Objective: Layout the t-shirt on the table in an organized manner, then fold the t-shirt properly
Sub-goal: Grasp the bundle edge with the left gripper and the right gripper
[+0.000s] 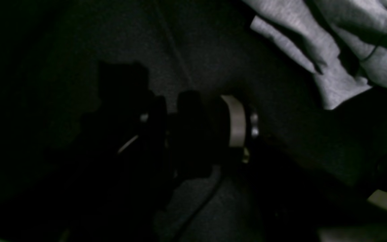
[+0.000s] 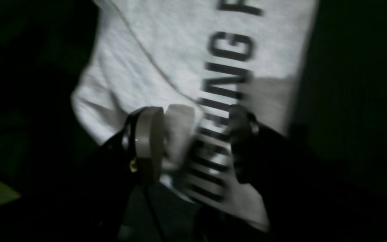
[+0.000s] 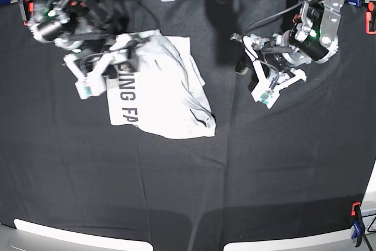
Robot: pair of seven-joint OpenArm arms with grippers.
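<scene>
T-shirt: the t-shirt (image 3: 161,89) lies bunched and partly doubled over on the black surface (image 3: 176,192), toward the side where the right arm works; the printed side faces up along that edge, the plain grey folds over on the other.

Right claw: the right claw (image 2: 193,144) hangs over the shirt's printed edge with its jaws apart, cloth and lettering showing between them. I cannot tell whether any fabric is pinched; it looks released, poised at the hem, probably to take an edge and draw the shirt flat.

Left claw: the left claw (image 3: 265,89) hovers over bare black cloth, well apart from the shirt, jaws spread and holding nothing. In its own wrist view only a rumpled corner of the shirt shows in the upper right. It seems to be waiting, or lining up for the far side.

Writing: dark block capitals, cut off. "ING F" reads in the overhead view and "ING" in the right wrist view; the rest is blurred or folded under.

Progress: my guess is the laying-out is unfinished, folding not begun.

Clamps: a red clamp (image 3: 355,208) at the surface's edge.
</scene>
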